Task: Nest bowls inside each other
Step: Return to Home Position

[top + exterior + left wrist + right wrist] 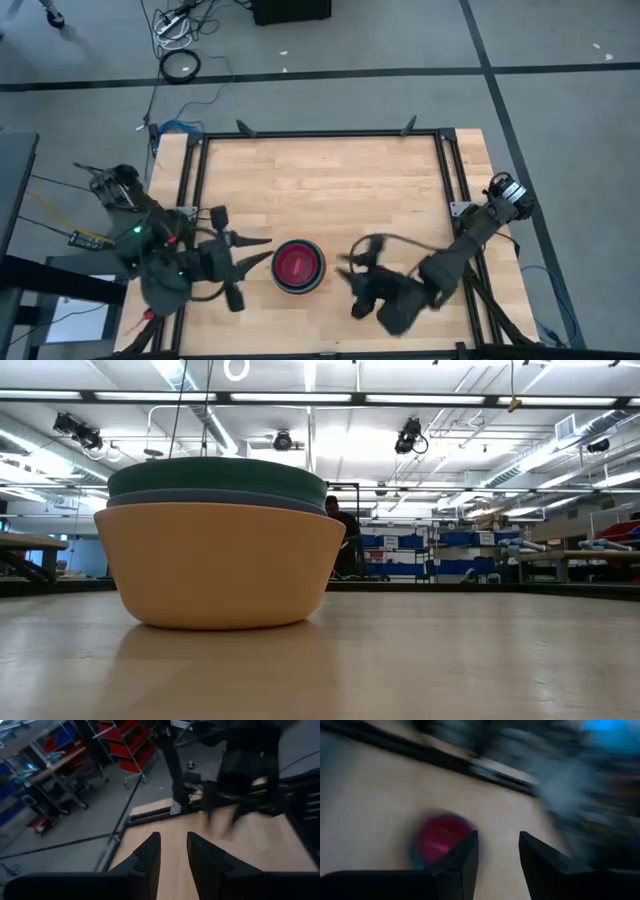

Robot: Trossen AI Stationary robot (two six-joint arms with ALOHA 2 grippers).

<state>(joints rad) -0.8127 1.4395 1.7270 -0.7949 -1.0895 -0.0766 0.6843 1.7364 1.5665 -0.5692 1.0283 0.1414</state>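
Note:
The bowls stand nested in one stack near the middle of the table's near half, resting on the outer orange bowl's base. A teal green rim tops the stack in the low view, and a red-pink bowl lies innermost. In the right wrist view the red-pink bowl shows blurred. My left gripper hovers open just left of the stack, its fingers with nothing between them. My right gripper hovers open just right of the stack, with nothing between its fingers.
A black rail frame runs round the wooden tabletop, whose far half lies bare. Cables lie on the floor beyond the far edge. Shelves and a person show in the room behind.

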